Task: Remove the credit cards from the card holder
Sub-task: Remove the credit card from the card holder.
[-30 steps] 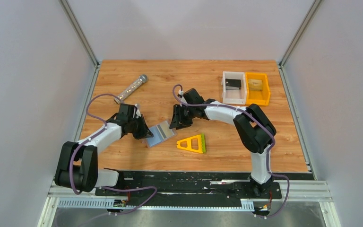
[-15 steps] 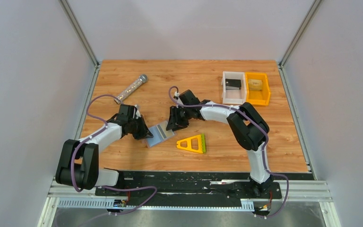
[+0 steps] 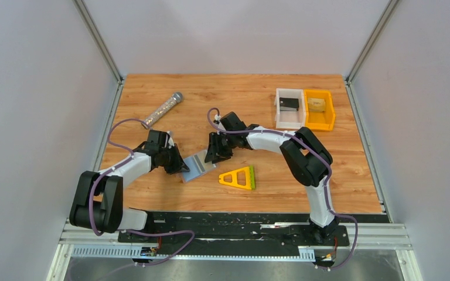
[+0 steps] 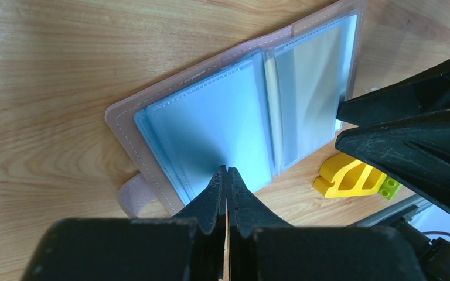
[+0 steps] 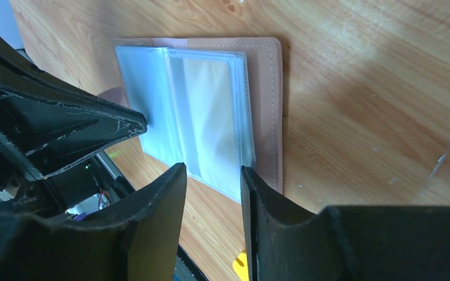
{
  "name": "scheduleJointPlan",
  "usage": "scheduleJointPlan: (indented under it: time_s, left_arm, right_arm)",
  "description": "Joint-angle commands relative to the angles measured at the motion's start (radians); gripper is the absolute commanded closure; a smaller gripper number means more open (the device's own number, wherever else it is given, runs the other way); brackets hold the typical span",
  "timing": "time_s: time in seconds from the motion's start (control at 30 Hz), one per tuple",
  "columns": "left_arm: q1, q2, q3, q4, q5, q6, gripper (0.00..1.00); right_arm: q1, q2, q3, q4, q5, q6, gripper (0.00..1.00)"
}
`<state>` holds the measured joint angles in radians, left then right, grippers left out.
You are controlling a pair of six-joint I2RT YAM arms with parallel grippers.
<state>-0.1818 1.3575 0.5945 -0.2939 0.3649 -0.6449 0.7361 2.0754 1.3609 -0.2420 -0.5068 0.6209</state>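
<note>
left gripper (image 4: 227, 174) clamping shut, tips resting on card holder (image 4: 222, 117) just ahead | right gripper (image 5: 212, 175) hanging half-open, jaws straddling the opposite page edge, nearer the tan credit card (image 4: 313, 76) | holder lying open between them, spine crosswise

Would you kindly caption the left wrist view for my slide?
Left gripper, shut, presses the open card holder; right gripper, jaws apart, at its opposite edge.

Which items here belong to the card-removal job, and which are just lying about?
Job: card holder, tan card in its sleeve, left tool, right tool.
Lying about: yellow-green triangular frame, glittery tube, white bin, orange bin.
</note>
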Motion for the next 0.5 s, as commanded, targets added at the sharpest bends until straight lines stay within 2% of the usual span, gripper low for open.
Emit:
scheduleJointPlan:
  time_s: [0.0, 0.47]
  left_arm:
    - [0.005, 0.01, -0.003, 0.028, 0.007, 0.011, 1.0]
    - [0.005, 0.018, -0.006, 0.038, 0.017, 0.009, 1.0]
  right_arm:
    - [0.009, 0.012, 0.039, 0.036, -0.026, 0.015, 0.6]
    - [0.013, 0.017, 0.043, 0.068, -0.078, 0.055, 0.6]
